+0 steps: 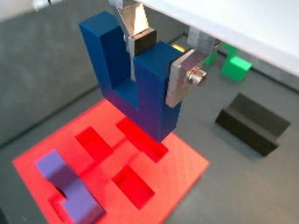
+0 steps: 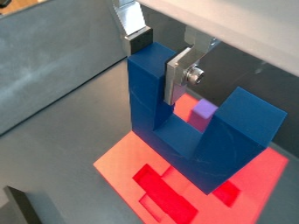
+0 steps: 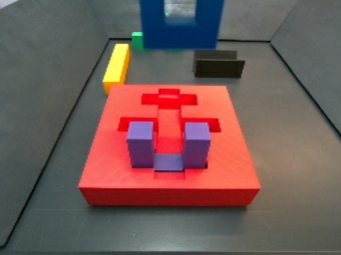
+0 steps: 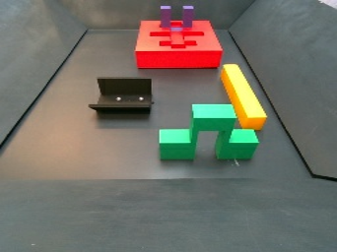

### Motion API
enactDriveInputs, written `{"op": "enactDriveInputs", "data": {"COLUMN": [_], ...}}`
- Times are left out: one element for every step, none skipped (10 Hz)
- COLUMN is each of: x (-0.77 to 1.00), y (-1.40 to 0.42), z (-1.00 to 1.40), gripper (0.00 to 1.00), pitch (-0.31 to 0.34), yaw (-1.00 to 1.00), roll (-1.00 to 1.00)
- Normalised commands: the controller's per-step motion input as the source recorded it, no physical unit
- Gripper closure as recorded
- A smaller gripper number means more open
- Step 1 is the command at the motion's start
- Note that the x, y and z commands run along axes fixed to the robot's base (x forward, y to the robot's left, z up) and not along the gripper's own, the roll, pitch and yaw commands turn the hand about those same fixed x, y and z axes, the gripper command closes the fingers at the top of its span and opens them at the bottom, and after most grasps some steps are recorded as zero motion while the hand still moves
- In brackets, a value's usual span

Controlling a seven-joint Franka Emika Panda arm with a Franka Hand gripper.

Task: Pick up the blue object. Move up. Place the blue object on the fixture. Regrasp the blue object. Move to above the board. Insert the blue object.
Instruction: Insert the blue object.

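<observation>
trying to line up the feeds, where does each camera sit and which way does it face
Wrist view: on the arm, looking down past the gripper shut on the blue block, above the red board.
Wrist view: opposite side of the gripper, same block over the board.
Side view: at the board's purple-block end, facing the bracket; no fingers visible.
Side view: beyond the green blocks, facing the board; no arm visible.
Both side views share the yellow bar.

You've got 1 tool (image 1: pixel 156 54), above the red board, its two plates clamped on 1 dark blue U-block (image 1: pixel 131 80). 1 red board (image 3: pixel 170 139), w/ 1 purple U-block (image 3: pixel 166 143) sitting in it. 1 black fixture (image 4: pixel 121 95). 1 long yellow bar (image 4: pixel 241 94). Green: looks like 1 stepped block (image 4: pixel 208 132) in a side view, though can't tell if it's 2 pcs pushed together. All on 1 dark desk (image 4: pixel 93 148).
</observation>
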Motion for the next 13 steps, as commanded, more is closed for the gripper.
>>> {"op": "enactDriveInputs", "data": {"x": [0.47, 0.54, 0.46, 0.42, 0.23, -0.13, -0.38, -0.43, -0.41, -0.37, -0.37, -0.14, 0.01], "y": [0.25, 0.23, 0.16, 0.19, 0.15, 0.13, 0.13, 0.11, 0.00, 0.00, 0.00, -0.11, -0.13], "z": [-0.72, -0.70, -0.68, -0.69, -0.81, -0.67, -0.43, -0.20, 0.00, 0.00, 0.00, -0.09, -0.25], "gripper": [1.00, 1.00, 1.00, 1.00, 1.00, 1.00, 1.00, 1.00, 1.00, 1.00, 1.00, 1.00, 1.00], "pitch": [-0.007, -0.010, -0.030, -0.011, -0.029, -0.049, -0.070, -0.086, -0.113, -0.083, -0.074, -0.060, -0.016], "yaw": [0.20, 0.17, 0.07, 0.02, 0.00, 0.00, -0.05, -0.03, 0.00, 0.00, 0.04, 0.16, 0.22], "roll": [-0.02, -0.01, 0.00, 0.00, 0.00, 0.00, -0.01, -0.09, -0.19, -0.21, -0.20, -0.08, 0.00]}}
